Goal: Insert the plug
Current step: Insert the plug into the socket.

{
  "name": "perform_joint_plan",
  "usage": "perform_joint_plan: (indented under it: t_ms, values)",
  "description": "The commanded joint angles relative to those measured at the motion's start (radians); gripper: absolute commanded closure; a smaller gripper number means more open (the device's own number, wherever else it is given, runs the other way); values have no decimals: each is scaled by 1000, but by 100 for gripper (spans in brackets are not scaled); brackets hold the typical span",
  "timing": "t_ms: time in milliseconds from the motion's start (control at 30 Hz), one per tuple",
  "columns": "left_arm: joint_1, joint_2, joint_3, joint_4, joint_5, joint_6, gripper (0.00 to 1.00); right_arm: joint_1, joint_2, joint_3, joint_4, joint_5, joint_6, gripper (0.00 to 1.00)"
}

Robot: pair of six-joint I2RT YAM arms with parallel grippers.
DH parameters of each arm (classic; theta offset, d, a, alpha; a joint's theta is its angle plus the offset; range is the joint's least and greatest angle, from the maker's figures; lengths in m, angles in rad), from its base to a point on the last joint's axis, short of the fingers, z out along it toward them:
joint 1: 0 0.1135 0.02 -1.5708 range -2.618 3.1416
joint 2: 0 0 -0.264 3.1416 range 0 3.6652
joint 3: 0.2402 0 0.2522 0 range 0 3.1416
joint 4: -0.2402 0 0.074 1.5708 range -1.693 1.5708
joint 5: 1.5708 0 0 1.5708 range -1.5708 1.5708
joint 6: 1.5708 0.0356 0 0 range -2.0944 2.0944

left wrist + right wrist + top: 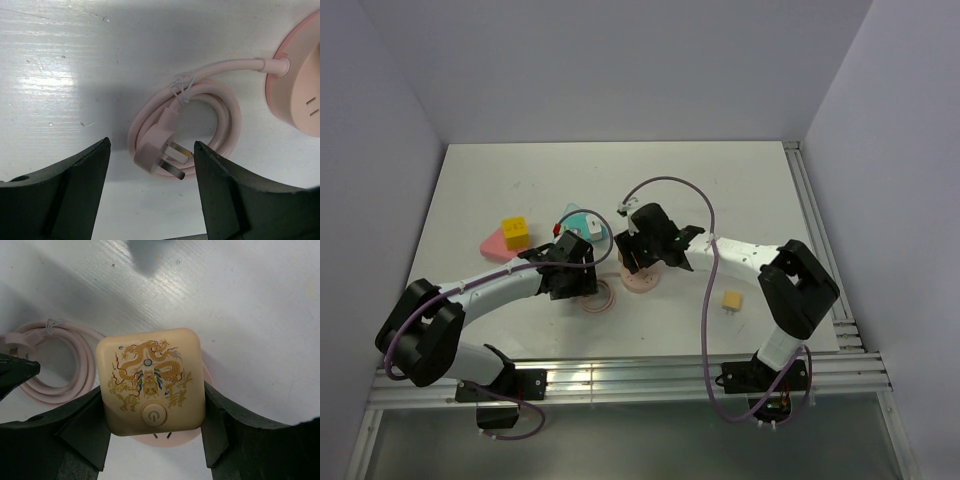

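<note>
The right wrist view alone shows the right claw (pixel 152 427) clamped on the cream dragon plug (pixel 151 380), one finger pressed to each side and the power button facing up; just beneath the plug a sliver of the pink socket (pixel 172 438) peeps out; the plug's body hides its prongs, so whether they are seated cannot be told; the coiled pink cord (pixel 82 365) lies to this claw's left.

Only the left wrist view shows the left claw (pixel 151 150) spread wide and gripping nothing; on the counter (pixel 75 75) between its fingers lies the cord's pronged end (pixel 162 156), resting on the coil; beyond, to this claw's right, the socket is cut off by the frame edge, two slots showing.

From above, both arms bend inward, elbows out, with their wrists close together and their housings hiding the fingers; a small cream plug (pixel 731 300) sits beside the right forearm; beyond the left claw lie a yellow block (pixel 514 233) and a teal piece (pixel 582 220).
</note>
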Motion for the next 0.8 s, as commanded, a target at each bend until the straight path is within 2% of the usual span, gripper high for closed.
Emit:
perform_joint_plan:
  t_ms: [0, 400, 567, 767]
  values:
    - [4, -10, 8, 23, 11, 13, 27, 9, 7, 31, 24, 15, -20, 99]
    - [4, -21, 3, 22, 11, 10, 27, 55, 60, 91, -67, 140, -26, 100]
    - [2, -36, 4, 19, 17, 8, 27, 64, 28, 0, 10, 140, 4, 100]
    - [4, -69, 18, -3, 32, 0, 26, 76, 47, -33, 24, 150, 20, 100]
